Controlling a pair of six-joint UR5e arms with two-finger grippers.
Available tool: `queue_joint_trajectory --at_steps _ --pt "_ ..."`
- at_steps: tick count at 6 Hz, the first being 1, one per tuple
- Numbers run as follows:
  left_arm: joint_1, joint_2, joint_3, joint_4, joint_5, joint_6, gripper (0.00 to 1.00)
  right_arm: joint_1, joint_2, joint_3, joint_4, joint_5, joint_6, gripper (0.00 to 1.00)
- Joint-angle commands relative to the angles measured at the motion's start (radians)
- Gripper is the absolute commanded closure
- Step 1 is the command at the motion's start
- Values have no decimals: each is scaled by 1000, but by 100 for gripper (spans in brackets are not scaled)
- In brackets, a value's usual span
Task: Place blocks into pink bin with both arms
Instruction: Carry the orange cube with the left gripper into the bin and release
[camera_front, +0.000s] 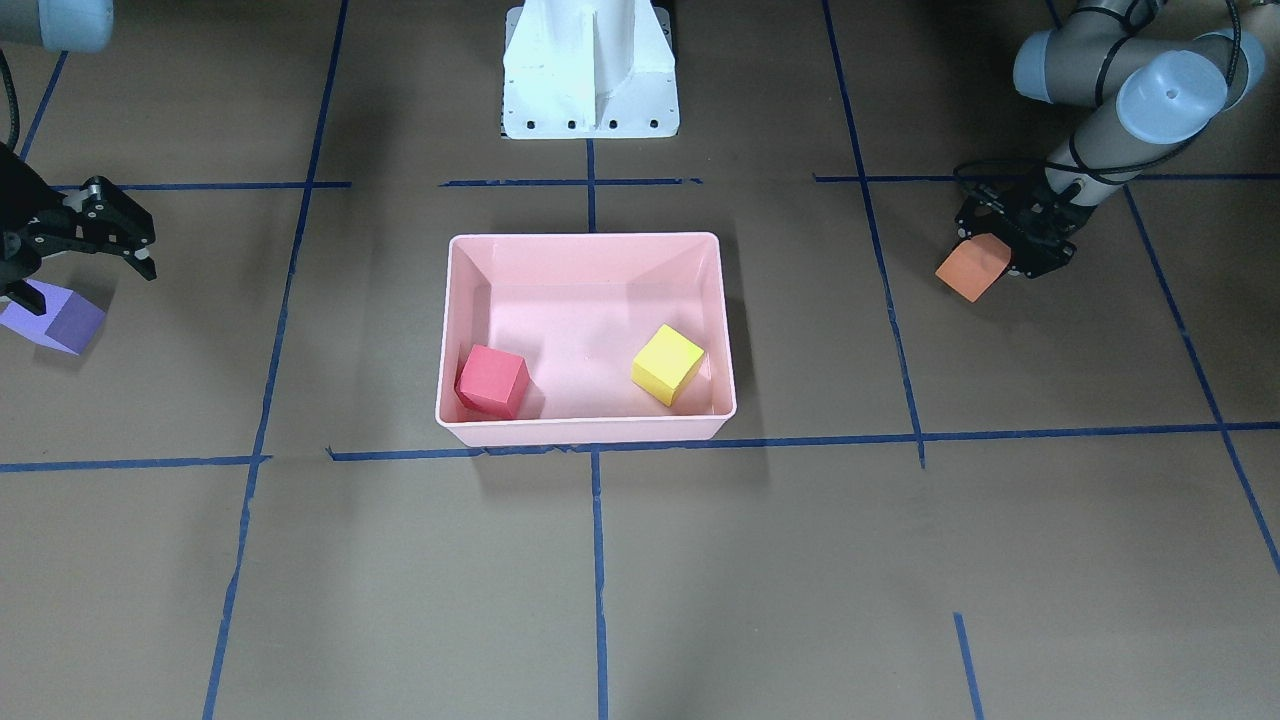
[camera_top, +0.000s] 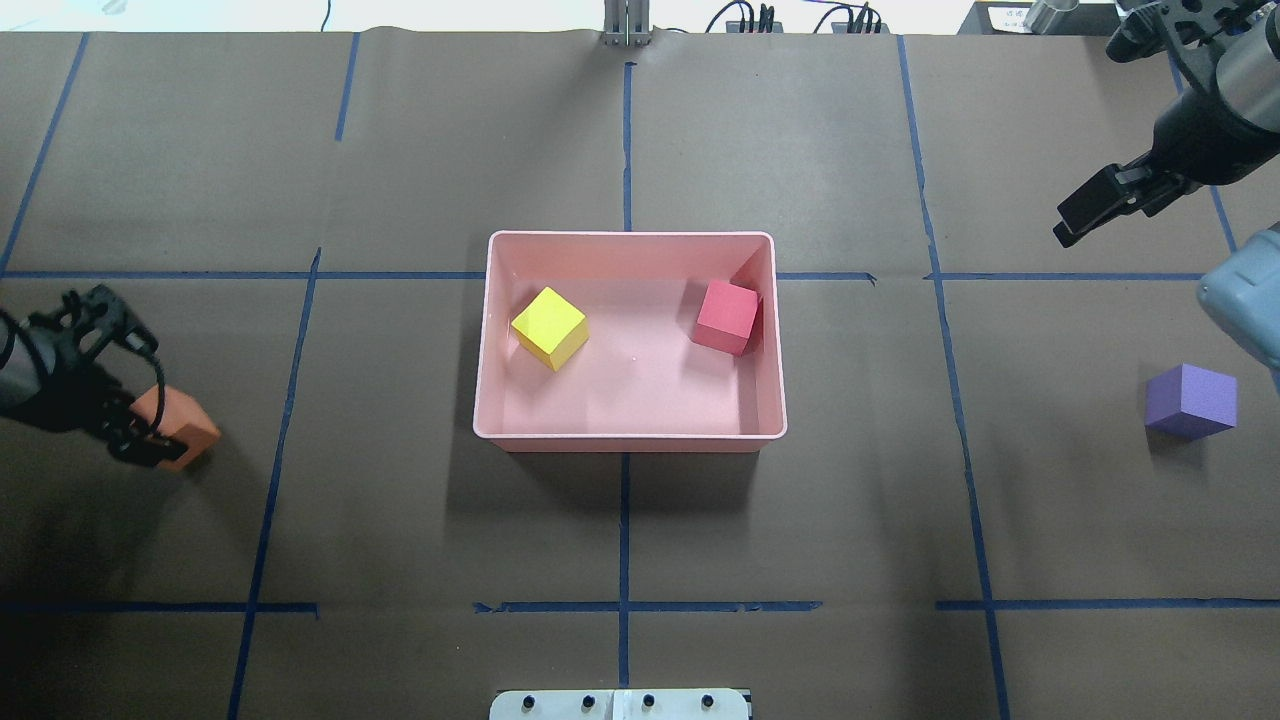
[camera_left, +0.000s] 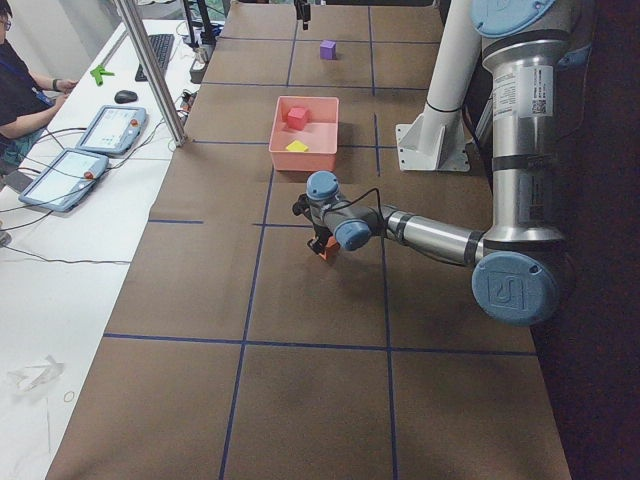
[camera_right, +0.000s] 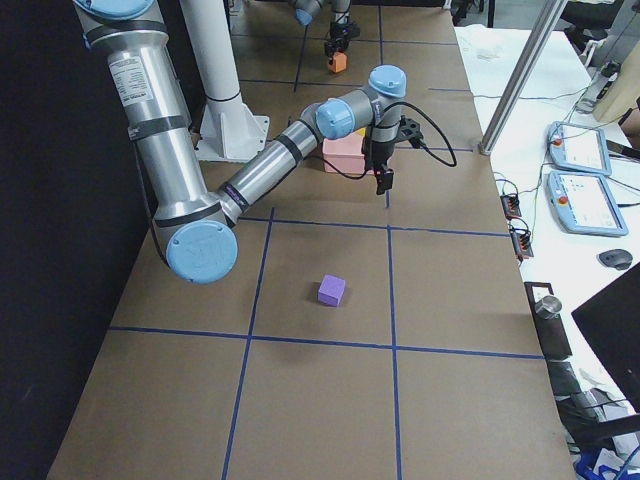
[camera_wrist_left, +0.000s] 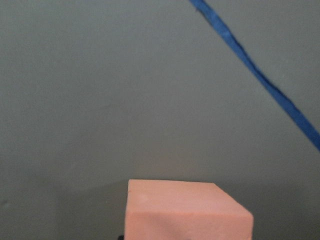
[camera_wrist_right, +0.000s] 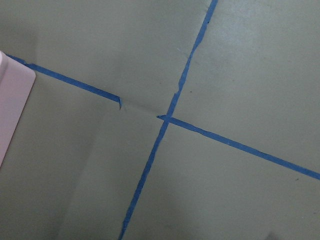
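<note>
The pink bin (camera_front: 585, 238) stands mid-table and holds the red block (camera_front: 492, 380) and the yellow-green block (camera_front: 667, 363), apart from each other. In the overhead view the bin (camera_top: 630, 236) shows red (camera_top: 727, 316) on its right and yellow-green (camera_top: 549, 326) on its left. My left gripper (camera_top: 150, 430) is shut on the orange block (camera_top: 185, 425), tilted and close to the table, well left of the bin. The purple block (camera_top: 1190, 400) lies alone on the table at the right. My right gripper (camera_top: 1080, 215) is open and empty, raised, farther forward than the purple block.
The white base pedestal (camera_front: 590, 70) stands on the near side of the bin. Blue tape lines (camera_top: 625, 605) grid the brown table. An operator (camera_left: 20, 90) and control tablets (camera_left: 110, 128) are at the side bench beyond the table's far edge.
</note>
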Motion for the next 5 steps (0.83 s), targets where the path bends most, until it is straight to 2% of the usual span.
queue_joint_trajectory --at_steps 1,2,3,4,5 --pt "-39 -354 -99 514 7 -63 49 75 -36 -50 -2 17 -176 0" --pt "-31 -526 -98 667 31 -174 49 139 -70 -96 0 72 -299 0" --pt "11 -629 -88 689 38 -364 49 194 -118 -117 0 75 -412 0" --pt "117 -727 -64 690 112 -549 48 231 -167 -129 1 80 -504 0" --pt "186 -830 26 690 190 -667 46 248 -199 -135 3 91 -537 0"
